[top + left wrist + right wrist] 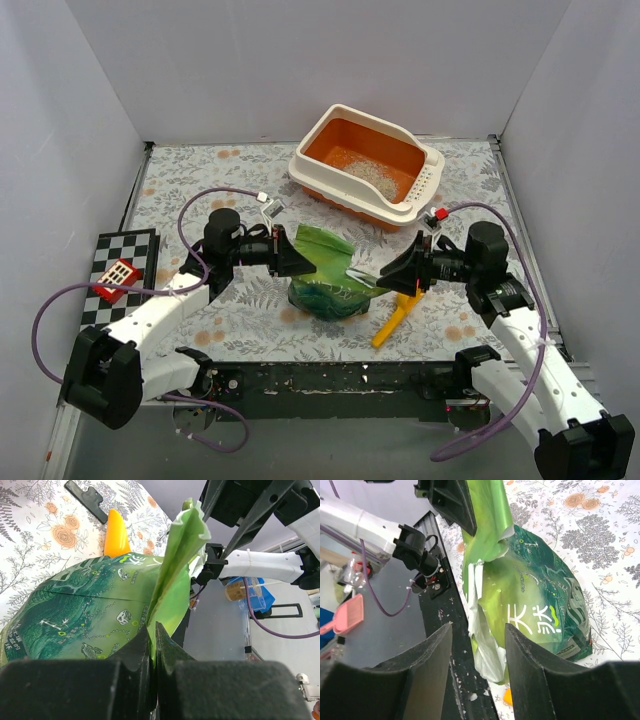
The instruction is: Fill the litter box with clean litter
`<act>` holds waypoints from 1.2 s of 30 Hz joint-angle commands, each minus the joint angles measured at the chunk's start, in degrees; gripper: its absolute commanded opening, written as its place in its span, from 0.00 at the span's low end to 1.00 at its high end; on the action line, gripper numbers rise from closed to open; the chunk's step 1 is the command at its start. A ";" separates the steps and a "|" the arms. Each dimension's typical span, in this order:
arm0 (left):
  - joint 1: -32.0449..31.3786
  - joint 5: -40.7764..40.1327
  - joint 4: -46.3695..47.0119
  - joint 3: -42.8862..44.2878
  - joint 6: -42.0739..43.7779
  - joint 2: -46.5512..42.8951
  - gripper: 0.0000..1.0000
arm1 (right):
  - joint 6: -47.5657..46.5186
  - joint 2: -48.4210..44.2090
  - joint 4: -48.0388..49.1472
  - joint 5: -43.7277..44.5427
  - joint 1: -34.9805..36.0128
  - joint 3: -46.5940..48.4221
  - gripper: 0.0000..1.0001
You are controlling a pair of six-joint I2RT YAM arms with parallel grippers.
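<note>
Grey flowery cloth covers the table [190,170], so that's the backdrop. Next biggest is the litter box [335,195], white outside and orange inside. It sits well beyond both grippers toward the far side, a bit more on the right arm's half.

The green bag [325,275] slumps right between the two grippers. The left gripper [154,630] is clamped tight on the bag's upper flap, pinching the foil flat. The right gripper [479,630] has its jaws standing apart and holds nothing, with the bag's ragged mouth just in front of them.

A yellow scoop [392,325] lies just beside the right gripper, on its near side, untouched.

Smallest bit: the litter [372,172] is only a thin sandy patch on the box floor, far from either gripper. I'd say the fill has barely started.

My take on doing this step well:
- The right jaws should bite the opposite lip of the mouth, deep enough that the foil can't slip.
- Both arms should then lift together, keeping the mouth pointing up until it's over the orange floor.
- Tip slowly after that, because foil this floppy will probably fold and dump sideways if only one side carries it.
</note>
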 commanded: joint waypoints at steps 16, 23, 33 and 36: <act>3.39 -2.88 -3.16 -1.04 1.20 -4.04 0.00 | -13.13 -5.71 21.01 1.33 -0.16 -12.63 0.65; 4.62 -2.35 -4.48 -1.13 1.99 -4.30 0.00 | -5.84 -2.37 31.91 0.02 -0.08 -12.89 0.64; 5.24 -2.35 -4.92 -0.96 2.08 -4.13 0.00 | -3.81 0.00 35.26 -0.60 1.41 -13.51 0.62; 5.41 -2.35 -5.01 -0.78 2.08 -3.95 0.00 | -3.46 0.53 36.59 0.37 2.73 -13.77 0.61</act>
